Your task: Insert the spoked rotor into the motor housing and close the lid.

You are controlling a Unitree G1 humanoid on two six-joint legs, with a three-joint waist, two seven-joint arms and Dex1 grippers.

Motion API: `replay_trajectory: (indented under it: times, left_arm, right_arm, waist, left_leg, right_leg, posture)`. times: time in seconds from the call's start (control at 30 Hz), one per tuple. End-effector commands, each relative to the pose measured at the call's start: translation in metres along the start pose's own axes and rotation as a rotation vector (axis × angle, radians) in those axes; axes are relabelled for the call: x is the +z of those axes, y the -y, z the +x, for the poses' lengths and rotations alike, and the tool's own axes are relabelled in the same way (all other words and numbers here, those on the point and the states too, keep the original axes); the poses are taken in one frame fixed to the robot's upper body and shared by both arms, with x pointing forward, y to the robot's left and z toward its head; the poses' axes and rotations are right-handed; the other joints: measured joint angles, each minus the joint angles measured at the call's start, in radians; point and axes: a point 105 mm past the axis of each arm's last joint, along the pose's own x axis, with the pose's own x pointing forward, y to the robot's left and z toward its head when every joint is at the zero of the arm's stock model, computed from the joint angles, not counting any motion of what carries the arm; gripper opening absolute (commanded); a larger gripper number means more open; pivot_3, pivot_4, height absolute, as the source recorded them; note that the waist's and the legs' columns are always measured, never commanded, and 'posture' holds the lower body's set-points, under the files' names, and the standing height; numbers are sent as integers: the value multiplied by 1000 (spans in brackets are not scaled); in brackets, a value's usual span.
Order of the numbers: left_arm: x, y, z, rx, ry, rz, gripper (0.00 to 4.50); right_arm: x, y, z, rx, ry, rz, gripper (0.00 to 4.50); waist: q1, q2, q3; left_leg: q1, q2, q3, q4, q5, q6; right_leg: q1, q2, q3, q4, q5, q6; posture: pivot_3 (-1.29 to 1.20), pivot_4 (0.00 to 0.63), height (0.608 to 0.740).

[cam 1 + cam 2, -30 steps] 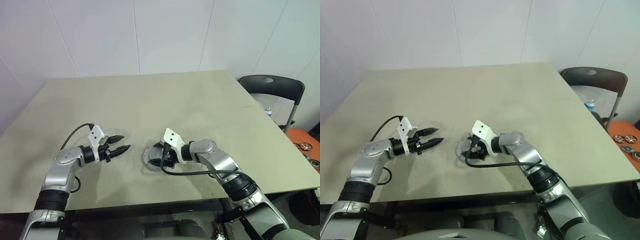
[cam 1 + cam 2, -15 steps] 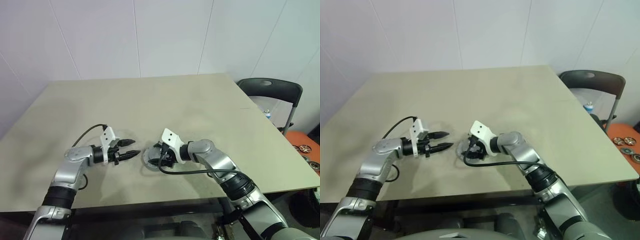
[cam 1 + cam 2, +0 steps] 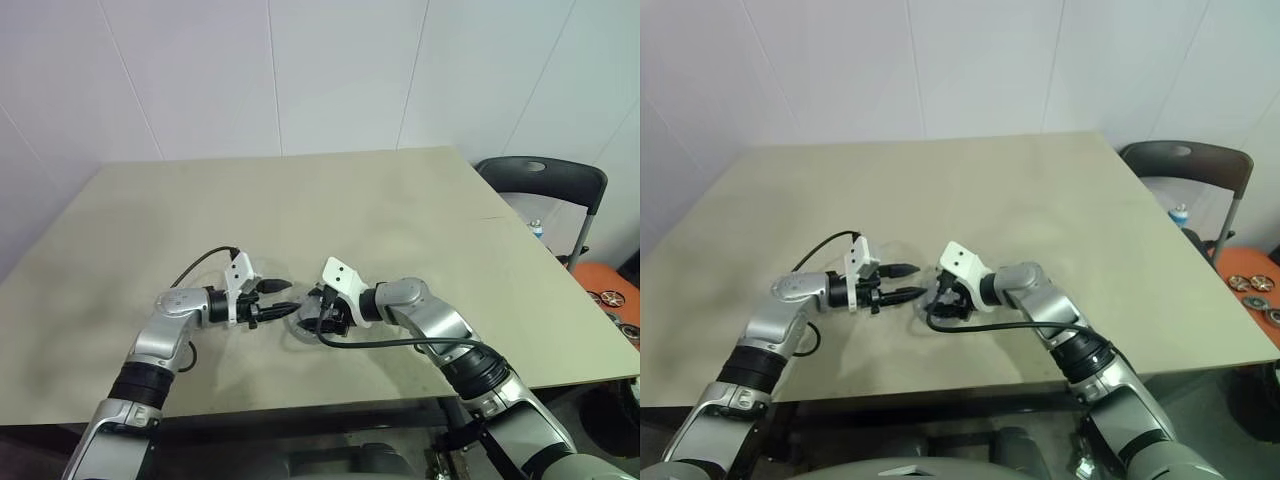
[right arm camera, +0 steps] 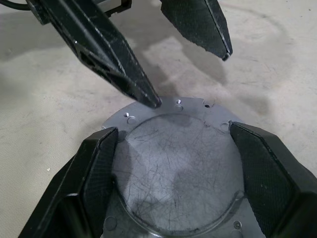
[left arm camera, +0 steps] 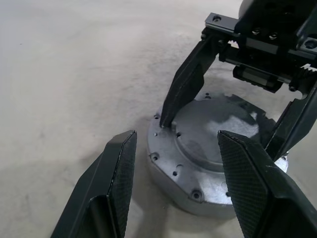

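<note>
The motor housing [image 5: 208, 148] is a round grey metal can standing on the table near its front edge. A scratched round lid [image 4: 178, 168] lies on top of it. My right gripper [image 4: 173, 131] reaches in from the right, with one finger against each side of the housing. My left gripper [image 3: 290, 298] comes in level from the left and is open with nothing between its fingers. One of its fingertips [image 4: 151, 99] is at the housing's rim, the other stands off it. The spoked rotor is out of view.
The tan table [image 3: 350, 200] stretches wide behind and to both sides of the housing. A dark chair [image 3: 545, 180] stands past the table's right edge. An orange bin [image 3: 1252, 280] with round metal parts sits on the floor there.
My left gripper has travelled right across the table until its fingertips reached the housing's rim. The right gripper has kept its place on the housing.
</note>
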Motion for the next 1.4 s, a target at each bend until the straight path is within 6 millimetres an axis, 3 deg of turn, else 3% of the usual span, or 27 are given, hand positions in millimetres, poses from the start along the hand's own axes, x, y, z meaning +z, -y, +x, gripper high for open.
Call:
replay_trajectory:
  times: [0.03, 0.2, 0.23, 0.33, 0.5, 0.53, 0.7, 0.83, 1.0, 1.23, 1.3, 1.37, 1.4]
  left_arm:
    - [19, 0, 5, -22, 27, 60, 2771]
    - [22, 3, 13, -57, 33, 66, 2771]
    - [23, 4, 15, -64, 36, 66, 2589]
    - [26, 7, 19, -89, 54, 51, 1941]
    - [27, 11, 27, -121, 59, 42, 196]
    - [27, 12, 29, -125, 57, 42, 41]
    - [14, 11, 32, -108, -21, 34, 41]
    - [-34, 15, 20, -131, -297, -4, 41]
    - [-48, 20, 12, -152, -382, -48, 41]
    - [-48, 19, 12, -130, -363, -61, 41]
    - [-45, 17, 14, -117, -342, -54, 0]
    - [-30, 10, 21, -73, -250, -28, 0]
    - [-24, 8, 24, -58, -216, -25, 0]
  right_arm:
    - [-71, -9, 2, 7, -241, 145, 3233]
    - [-70, -7, 2, -5, -234, 145, 3233]
    - [-70, -6, 2, -8, -232, 144, 3233]
    - [-67, -5, 3, -20, -222, 144, 3233]
    - [-68, -6, 5, -23, -217, 145, 3233]
    - [-67, -6, 6, -23, -215, 143, 3233]
    - [-62, -2, 7, -41, -199, 134, 3233]
    - [-59, 1, 6, -55, -190, 129, 3233]
    - [-60, 5, 2, -68, -192, 128, 3233]
    - [-53, 10, 2, -91, -137, 157, 3233]
    - [-51, 10, 3, -87, -123, 161, 3957]
    - [-48, 9, 4, -78, -106, 168, 4487]
    - [-47, 9, 4, -77, -103, 169, 4487]
  waist:
    - [0, 0, -1]
    - [1, 0, -2]
    - [1, 0, -2]
    - [0, 2, -3]
    - [-1, 1, -3]
    - [-1, 1, -3]
    - [-2, 2, -3]
    - [-4, 1, -5]
    - [-2, 6, -13]
    - [-2, 6, -13]
    - [-2, 6, -13]
    - [-1, 7, -12]
    - [-1, 7, -12]
  left_leg:
    - [0, 0, 0, 0, 0, 0]
    - [0, 0, 0, 0, 0, 0]
    - [0, 0, 0, 0, 0, 0]
    - [0, 0, 0, 0, 0, 0]
    - [0, 0, -1, 0, 0, 0]
    - [0, 0, -1, 0, 0, 0]
    - [0, 1, -1, 0, 0, 0]
    - [0, 1, -1, 0, 0, 0]
    - [5, 1, -1, -1, 0, 1]
    - [13, 1, -1, -4, -2, 2]
    - [15, 1, -2, -5, -2, 2]
    - [15, 1, -2, -5, -3, 0]
    - [15, 1, -2, -5, -3, 0]
  right_leg:
    - [0, 0, 0, 0, 0, 0]
    - [0, 0, 0, 0, 0, 0]
    - [0, 0, -1, 0, 0, 0]
    - [0, 0, -1, -1, 0, 0]
    - [0, 0, -1, -1, 0, 0]
    - [1, 0, -1, -1, 0, 0]
    - [1, 0, -1, -1, 0, 0]
    - [0, 1, -1, -1, 0, 0]
    - [3, 0, -1, -3, -3, -1]
    - [12, -1, -1, -6, -6, 1]
    - [14, -2, -1, -6, -6, 2]
    - [15, -2, -1, -7, -7, 2]
    - [15, -2, -1, -7, -7, 2]
  posture:
    - [0, 0, 740]
    - [0, 0, 740]
    - [0, 0, 740]
    - [0, 0, 740]
    - [0, 0, 740]
    - [0, 0, 740]
    - [0, 0, 740]
    - [0, 0, 740]
    - [0, 0, 740]
    - [0, 0, 740]
    - [0, 0, 740]
    - [0, 0, 740]
    - [0, 0, 740]
